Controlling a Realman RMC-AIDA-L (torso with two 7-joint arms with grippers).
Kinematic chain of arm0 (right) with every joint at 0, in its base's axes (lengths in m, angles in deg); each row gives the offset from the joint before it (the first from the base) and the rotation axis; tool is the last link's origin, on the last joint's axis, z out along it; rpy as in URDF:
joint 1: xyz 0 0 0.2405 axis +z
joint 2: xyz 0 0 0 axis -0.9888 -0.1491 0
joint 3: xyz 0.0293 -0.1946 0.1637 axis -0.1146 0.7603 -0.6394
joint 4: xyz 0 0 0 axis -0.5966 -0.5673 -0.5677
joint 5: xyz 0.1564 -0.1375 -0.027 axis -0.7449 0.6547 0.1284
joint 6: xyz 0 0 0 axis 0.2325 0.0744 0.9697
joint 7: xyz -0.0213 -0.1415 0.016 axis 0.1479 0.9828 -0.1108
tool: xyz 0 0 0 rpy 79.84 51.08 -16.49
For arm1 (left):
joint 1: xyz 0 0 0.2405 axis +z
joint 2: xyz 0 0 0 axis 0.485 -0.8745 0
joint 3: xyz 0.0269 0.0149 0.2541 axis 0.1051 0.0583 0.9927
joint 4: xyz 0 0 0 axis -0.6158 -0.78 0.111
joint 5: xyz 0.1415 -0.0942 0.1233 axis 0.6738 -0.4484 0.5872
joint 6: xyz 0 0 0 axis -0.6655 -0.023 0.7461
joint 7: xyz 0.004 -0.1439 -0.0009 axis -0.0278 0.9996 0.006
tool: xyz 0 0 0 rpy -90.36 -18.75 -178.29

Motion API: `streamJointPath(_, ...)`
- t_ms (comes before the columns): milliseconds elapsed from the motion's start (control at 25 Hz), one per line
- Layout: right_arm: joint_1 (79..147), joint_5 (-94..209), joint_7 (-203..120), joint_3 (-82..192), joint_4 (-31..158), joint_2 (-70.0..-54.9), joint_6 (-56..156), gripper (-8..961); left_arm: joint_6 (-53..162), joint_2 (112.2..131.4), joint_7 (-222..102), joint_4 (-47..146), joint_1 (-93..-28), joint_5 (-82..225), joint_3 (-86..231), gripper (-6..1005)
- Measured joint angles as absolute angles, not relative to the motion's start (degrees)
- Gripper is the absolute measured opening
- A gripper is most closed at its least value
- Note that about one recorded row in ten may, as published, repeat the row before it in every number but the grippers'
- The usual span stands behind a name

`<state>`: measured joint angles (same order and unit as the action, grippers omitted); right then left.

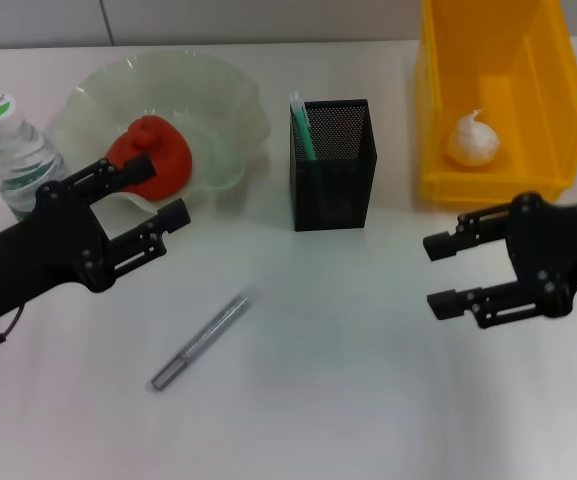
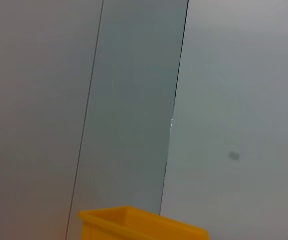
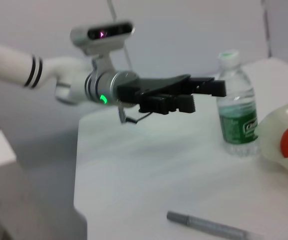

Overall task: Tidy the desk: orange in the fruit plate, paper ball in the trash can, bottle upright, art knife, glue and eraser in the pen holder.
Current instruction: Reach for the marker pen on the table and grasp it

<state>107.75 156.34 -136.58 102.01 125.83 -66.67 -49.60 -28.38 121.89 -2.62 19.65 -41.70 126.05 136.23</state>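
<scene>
The orange (image 1: 150,155) lies in the pale green fruit plate (image 1: 223,110) at the back left. Beside it the bottle (image 1: 13,150) stands upright. My left gripper (image 1: 166,190) hovers open and empty at the plate's front rim. On the table in front of it lies the grey art knife (image 1: 200,342). The paper ball (image 1: 471,140) sits inside the yellow trash can (image 1: 528,180). My right gripper (image 1: 433,272) is open and empty in front of that can. A light green stick stands in the black pen holder (image 1: 333,175). Glue and eraser are out of view.
The right wrist view shows the left gripper (image 3: 206,96) above the table, the bottle (image 3: 238,112), the art knife (image 3: 208,227) and the plate's edge (image 3: 276,135). The left wrist view shows only a wall and the trash can's rim (image 2: 134,222).
</scene>
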Motion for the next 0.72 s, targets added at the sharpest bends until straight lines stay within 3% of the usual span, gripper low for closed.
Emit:
streamJointPath(240,115.5,166.3,-140.6,102.8,132.1,-65.92,-52.6,651,-28.3,122.44,-6.3,22.9,-42.1,126.1,136.6,681)
streamJointPath(520,122.2,178.5,-140.5,113.2,137.6,-68.74,-50.7,652,-27.9,122.51,-6.3,23.0,-41.8,126.1,136.2,681)
streamJointPath(720,124.5,179.5,-139.6,123.5,136.3,-68.99,-44.7,652,-26.3,122.7,-6.3,23.1,-42.0,126.1,136.5,681)
